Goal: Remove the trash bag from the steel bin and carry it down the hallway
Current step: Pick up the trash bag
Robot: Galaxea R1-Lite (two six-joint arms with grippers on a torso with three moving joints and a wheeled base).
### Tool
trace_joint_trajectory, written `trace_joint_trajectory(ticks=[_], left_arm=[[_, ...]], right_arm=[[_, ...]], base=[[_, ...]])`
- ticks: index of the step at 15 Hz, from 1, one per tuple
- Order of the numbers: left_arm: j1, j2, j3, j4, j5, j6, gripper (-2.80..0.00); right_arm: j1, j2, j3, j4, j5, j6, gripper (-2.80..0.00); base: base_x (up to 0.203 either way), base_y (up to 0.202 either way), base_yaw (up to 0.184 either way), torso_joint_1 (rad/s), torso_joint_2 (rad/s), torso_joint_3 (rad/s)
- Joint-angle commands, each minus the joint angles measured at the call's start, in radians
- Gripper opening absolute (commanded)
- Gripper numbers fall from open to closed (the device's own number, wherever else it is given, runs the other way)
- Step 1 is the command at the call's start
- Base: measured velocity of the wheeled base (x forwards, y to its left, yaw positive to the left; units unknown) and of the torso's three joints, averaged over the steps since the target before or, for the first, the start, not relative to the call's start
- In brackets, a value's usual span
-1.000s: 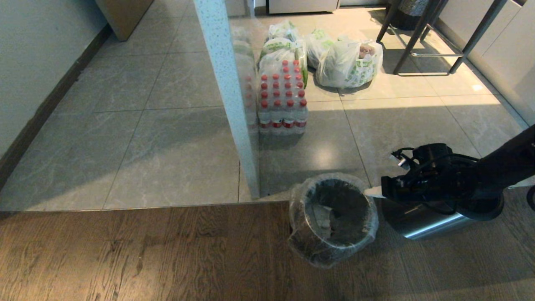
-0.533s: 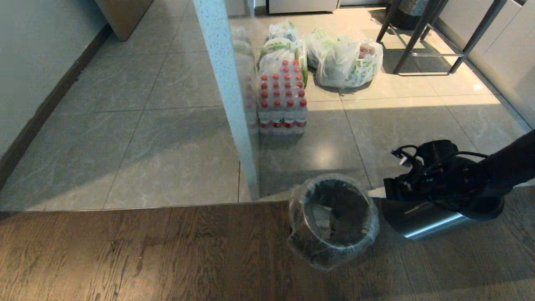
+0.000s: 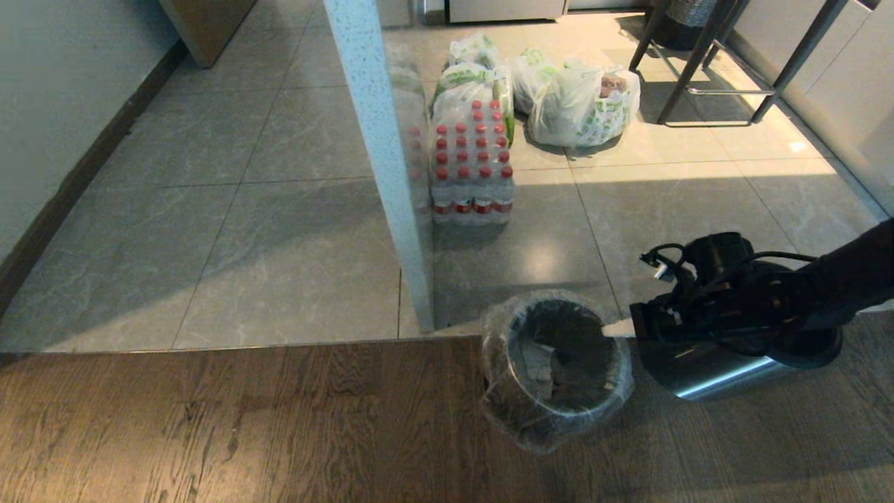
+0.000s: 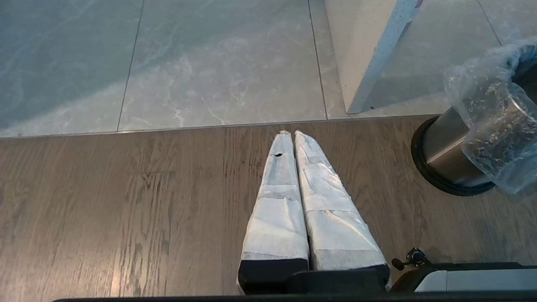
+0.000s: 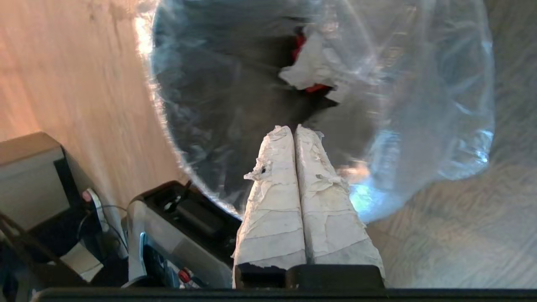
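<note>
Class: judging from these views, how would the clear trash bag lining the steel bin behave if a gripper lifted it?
The trash bag looks thin and crinkled, so probably floppy. Only a few scraps show inside, so likely light. Its glossy film may slip between shut fingers.

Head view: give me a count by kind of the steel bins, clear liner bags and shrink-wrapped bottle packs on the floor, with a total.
Steel bins: 2, the lined steel bin and the black-rimmed bin
Clear liner bags: 1, the trash bag
Bottle packs: 1, the red-capped bottle pack
Total: 4
</note>
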Motion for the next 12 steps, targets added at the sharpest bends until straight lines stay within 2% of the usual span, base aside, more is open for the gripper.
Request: trace_joint_trajectory(ticks=[1, 5, 7, 9, 10, 12], left_arm=[[0.0, 0.0, 0.002, -0.001, 0.0, 0.0, -2.8], [0.0, 0.0, 0.0, -0.001, 0.0, 0.0, -2.8], [0.0, 0.0, 0.002, -0.001, 0.0, 0.0, -2.8], [0.0, 0.0, 0.001, -0.001, 0.0, 0.0, -2.8], [0.0, 0.0, 0.002, -0.001, 0.0, 0.0, -2.8], [0.0, 0.0, 0.0, -0.001, 0.0, 0.0, -2.8]], right_arm=[[0.043, -0.012, 0.003, 0.0, -0.006, 0.004, -2.8], [0.068, -0.02, 0.029, 0.006, -0.052, 0.007, -2.8], [0.079, -0.02, 0.04, 0.011, -0.11, -0.003, -2.8], [0.081, -0.016, 0.028, 0.011, -0.131, -0.035, -2.8], [0.08, -0.017, 0.031, 0.019, -0.137, -0.081, -2.8], [0.08, -0.023, 0.037, 0.026, -0.169, -0.104, -2.8]], base=[[0.0, 0.0, 0.0, 0.0, 0.0, 0.0], [0.0, 0.0, 0.0, 0.0, 0.0, 0.0], [0.0, 0.0, 0.0, 0.0, 0.0, 0.0], [0.0, 0.0, 0.0, 0.0, 0.0, 0.0], [0.0, 0.0, 0.0, 0.0, 0.0, 0.0], [0.0, 0.0, 0.0, 0.0, 0.0, 0.0]])
